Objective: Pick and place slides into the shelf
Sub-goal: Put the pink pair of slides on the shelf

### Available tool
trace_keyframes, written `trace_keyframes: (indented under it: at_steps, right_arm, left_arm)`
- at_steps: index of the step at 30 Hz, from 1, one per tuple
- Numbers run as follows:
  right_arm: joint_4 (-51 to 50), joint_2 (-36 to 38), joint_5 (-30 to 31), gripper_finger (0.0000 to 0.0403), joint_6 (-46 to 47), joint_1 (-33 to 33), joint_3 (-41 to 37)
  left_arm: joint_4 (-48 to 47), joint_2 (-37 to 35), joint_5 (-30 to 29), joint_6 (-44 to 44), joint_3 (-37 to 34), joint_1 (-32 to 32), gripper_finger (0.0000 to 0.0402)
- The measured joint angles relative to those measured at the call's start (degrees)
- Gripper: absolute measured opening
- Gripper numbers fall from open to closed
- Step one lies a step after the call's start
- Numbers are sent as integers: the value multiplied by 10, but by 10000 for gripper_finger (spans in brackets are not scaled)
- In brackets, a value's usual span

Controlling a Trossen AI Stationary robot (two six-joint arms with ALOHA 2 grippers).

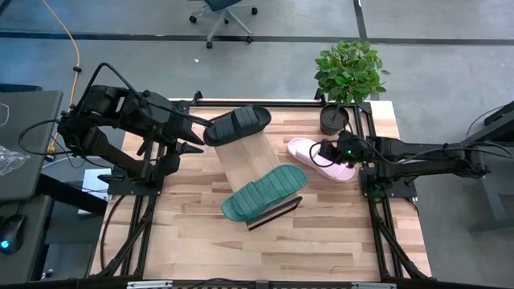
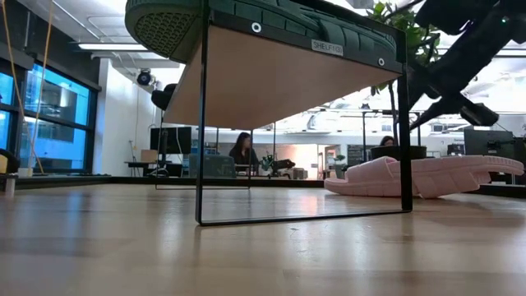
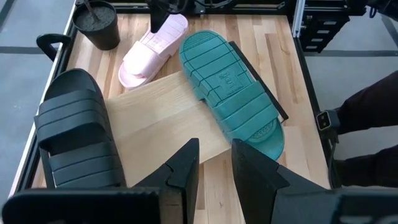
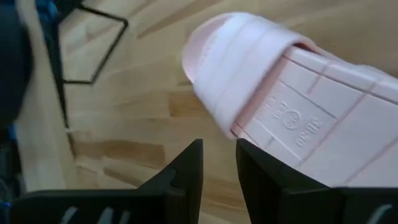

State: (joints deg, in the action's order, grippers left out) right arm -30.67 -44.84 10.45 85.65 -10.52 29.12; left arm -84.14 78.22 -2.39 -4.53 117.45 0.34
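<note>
Right now you have a potted plant (image 1: 347,76) at the far right corner of the table (image 1: 193,237), its dark pot just beyond the pink slide (image 1: 320,159), so it crowds that side. The shelf (image 1: 245,152) stands mid-table with the black slide (image 1: 237,125) on its far end and the green slide (image 1: 263,193) lying sole-down across its near end.

From above you see all three slides at once. The low view gives you something else: the pink slide (image 2: 423,175) rests on the tabletop beside the shelf's dark rail (image 2: 404,140), with the green slide's ribbed sole (image 2: 246,20) overhanging the board. People sit at desks in the room behind.

Your right gripper (image 1: 327,150) sits over the pink slide; its wrist view shows the fingers (image 4: 186,171) parted by a narrow gap with nothing between them, and the pink slide (image 4: 292,93) just ahead, sole-down. Your left gripper (image 1: 197,135) hovers at the black slide's end of the shelf, fingers (image 3: 186,165) likewise slightly apart and empty, the black slide (image 3: 78,134) off to one side.
</note>
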Motion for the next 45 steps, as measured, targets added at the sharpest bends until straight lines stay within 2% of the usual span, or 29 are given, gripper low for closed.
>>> trace_keyframes:
  at_steps: [17, 39, 45]
  right_arm:
    - [11, -62, 28, 88, 120, -2, 0]
    - [66, -156, 1, 88, 146, -42, 0]
    - [101, -173, 13, 88, 145, -42, 0]
  left_arm:
    - [-1, 0, 0, 16, 0, 0, 83]
    - [0, 0, 16, 30, 0, 0, 83]
    - [0, 0, 18, 29, 0, 0, 83]
